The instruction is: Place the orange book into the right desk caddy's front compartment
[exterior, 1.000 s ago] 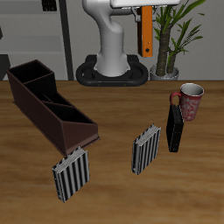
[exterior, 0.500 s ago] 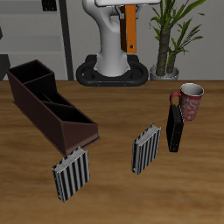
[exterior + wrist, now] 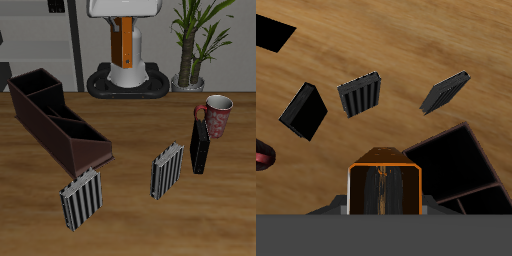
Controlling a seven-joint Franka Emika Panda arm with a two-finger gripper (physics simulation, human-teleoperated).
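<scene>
Hanging upright from the gripper (image 3: pixel 125 17) high above the back of the table, the orange book (image 3: pixel 123 42) dangles in front of the robot's white base, its brownish end lowest. The fingers are clenched on its upper end, and from the wrist camera the book (image 3: pixel 383 188) shows end-on, an orange rim around a brown face. The right desk caddy (image 3: pixel 55 118) sits on the wooden table (image 3: pixel 130 215), a long maroon box running diagonally with its open compartments dark inside; the book is well apart from it, up in the air. Two striped slabs (image 3: pixel 167 170) stand nearer the table's front edge, one just beside the caddy's front end. A black book (image 3: pixel 201 147) leans beside a pink mug (image 3: pixel 217 116).
</scene>
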